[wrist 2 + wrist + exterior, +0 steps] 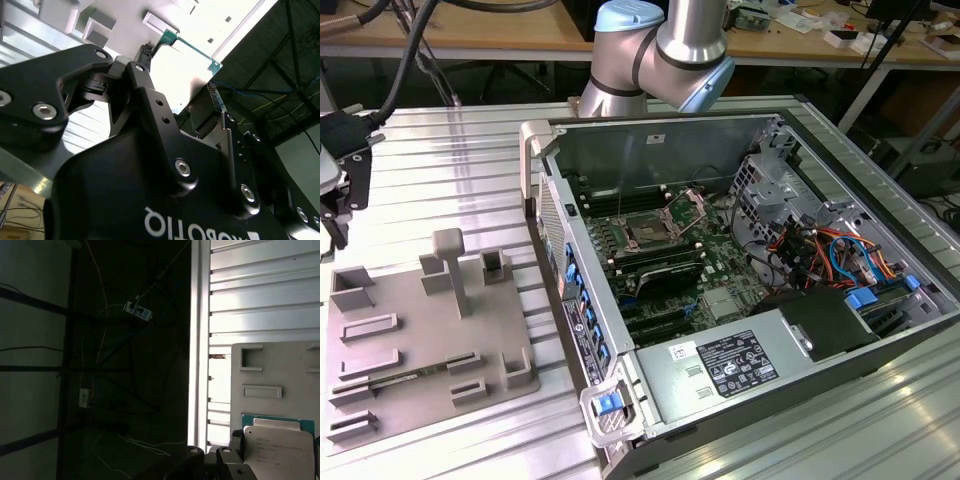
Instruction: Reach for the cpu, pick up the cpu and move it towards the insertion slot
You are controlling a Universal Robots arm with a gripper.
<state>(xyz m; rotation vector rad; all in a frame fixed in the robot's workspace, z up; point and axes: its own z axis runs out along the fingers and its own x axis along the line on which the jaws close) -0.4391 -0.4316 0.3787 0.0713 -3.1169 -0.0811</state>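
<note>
Because it carries everything, worktop: one, ribbed metal.
computer case: one, side off, exposing the board.
fixture plate: one, grey, beside the case.
pincer: one, seemingly clenched on the cpu, near the plate.
insertion slot: one, inside the case, looks unoccupied.
cpu: one, gripped edgewise between two fingers, well apart from the slot.

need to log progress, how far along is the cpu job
Done: the cpu looks grasped, sitting in the gripper in both wrist views. In hand: the carry; the exterior view puts the gripper at its left edge, beside the grey fixture plate. Left: the cpu has not reached the insertion slot inside the case.
</note>
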